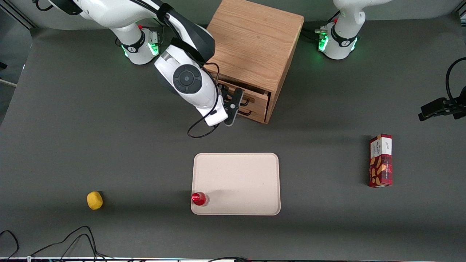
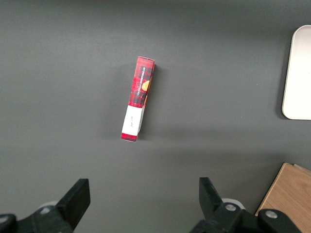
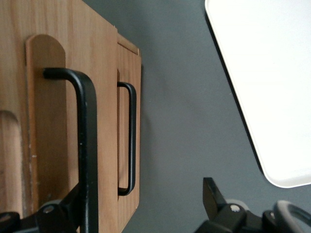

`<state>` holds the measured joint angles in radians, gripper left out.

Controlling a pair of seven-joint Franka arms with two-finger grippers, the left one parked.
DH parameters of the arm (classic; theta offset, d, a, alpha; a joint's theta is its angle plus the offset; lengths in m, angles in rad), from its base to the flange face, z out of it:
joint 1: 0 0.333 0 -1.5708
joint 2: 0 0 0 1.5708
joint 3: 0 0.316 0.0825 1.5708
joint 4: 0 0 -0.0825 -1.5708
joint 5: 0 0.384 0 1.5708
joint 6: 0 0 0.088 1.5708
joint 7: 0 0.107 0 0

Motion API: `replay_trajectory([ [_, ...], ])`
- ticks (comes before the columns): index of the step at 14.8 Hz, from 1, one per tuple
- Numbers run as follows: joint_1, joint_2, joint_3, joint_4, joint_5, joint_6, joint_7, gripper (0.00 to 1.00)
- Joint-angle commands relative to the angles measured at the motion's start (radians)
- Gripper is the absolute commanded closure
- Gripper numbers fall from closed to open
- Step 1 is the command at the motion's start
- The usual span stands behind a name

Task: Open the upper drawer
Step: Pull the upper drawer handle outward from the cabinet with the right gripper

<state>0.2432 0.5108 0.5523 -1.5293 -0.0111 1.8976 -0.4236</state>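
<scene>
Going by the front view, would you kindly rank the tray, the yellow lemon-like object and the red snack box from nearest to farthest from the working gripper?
The gripper is at the upper drawer handle.
1. Tray: nearer the front camera than the gripper.
2. Red snack box: toward the parked arm's end of the table.
3. Yellow object: toward the working arm's end, close to the camera edge; only slightly farther than the box.

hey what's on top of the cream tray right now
Only a small red-capped bottle stands on the cream tray, at a corner near the front camera. The gripper is at the upper drawer, away from the tray.
</scene>
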Motion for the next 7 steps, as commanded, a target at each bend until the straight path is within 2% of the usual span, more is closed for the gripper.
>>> replay_trajectory([
  [1,-0.012,0.043,0.003,0.057,-0.02,0.0,-0.026,0.0],
  [7,-0.022,0.071,-0.026,0.092,-0.02,0.0,-0.061,0.0],
])
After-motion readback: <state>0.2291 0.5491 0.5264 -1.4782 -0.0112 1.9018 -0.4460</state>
